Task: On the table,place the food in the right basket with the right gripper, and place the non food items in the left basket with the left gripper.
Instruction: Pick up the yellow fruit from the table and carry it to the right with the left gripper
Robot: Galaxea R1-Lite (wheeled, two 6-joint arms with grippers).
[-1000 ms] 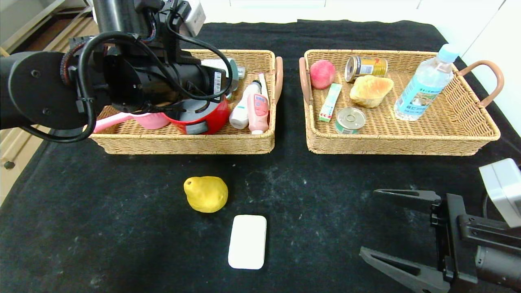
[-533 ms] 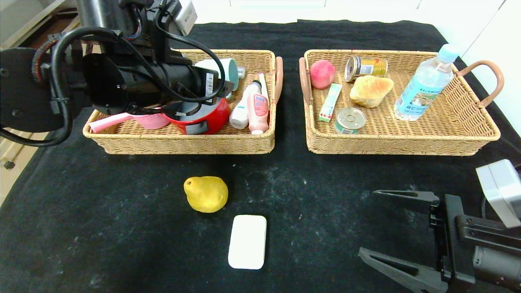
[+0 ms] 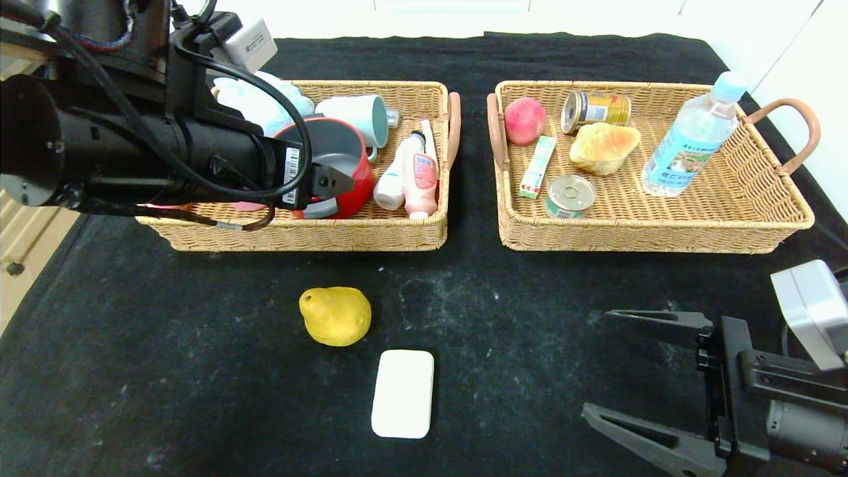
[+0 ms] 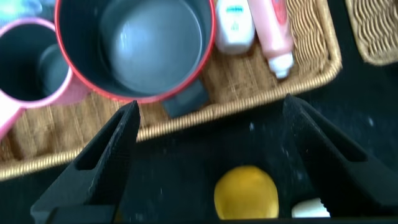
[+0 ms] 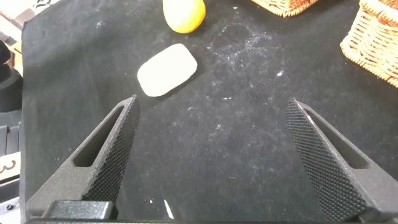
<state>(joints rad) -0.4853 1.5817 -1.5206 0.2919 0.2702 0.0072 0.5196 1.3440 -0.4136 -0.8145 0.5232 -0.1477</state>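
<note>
A yellow pear [image 3: 335, 315] and a white soap bar [image 3: 403, 393] lie on the black table in front of the baskets; both also show in the right wrist view, pear [image 5: 183, 14] and soap [image 5: 166, 70]. My left gripper [image 3: 311, 199] hangs open and empty over the front edge of the left basket [image 3: 305, 233], just above the red pot [image 4: 134, 43] that rests inside it. The pear [image 4: 246, 191] lies below, between its fingers. My right gripper [image 3: 599, 364] stands open and empty low at the table's near right, away from the right basket [image 3: 649, 233].
The left basket also holds a pink scoop [image 4: 28, 62], a teal mug [image 3: 358, 119], and white [image 3: 391, 182] and pink [image 3: 420, 175] bottles. The right basket holds a peach [image 3: 525, 120], a can [image 3: 595, 109], bread [image 3: 603, 147], a tin [image 3: 570, 195] and a water bottle [image 3: 692, 136].
My left arm has drawn back to the left from the red pot, its jaws spreading wider; the pot stays in the basket. The right arm has barely moved.
</note>
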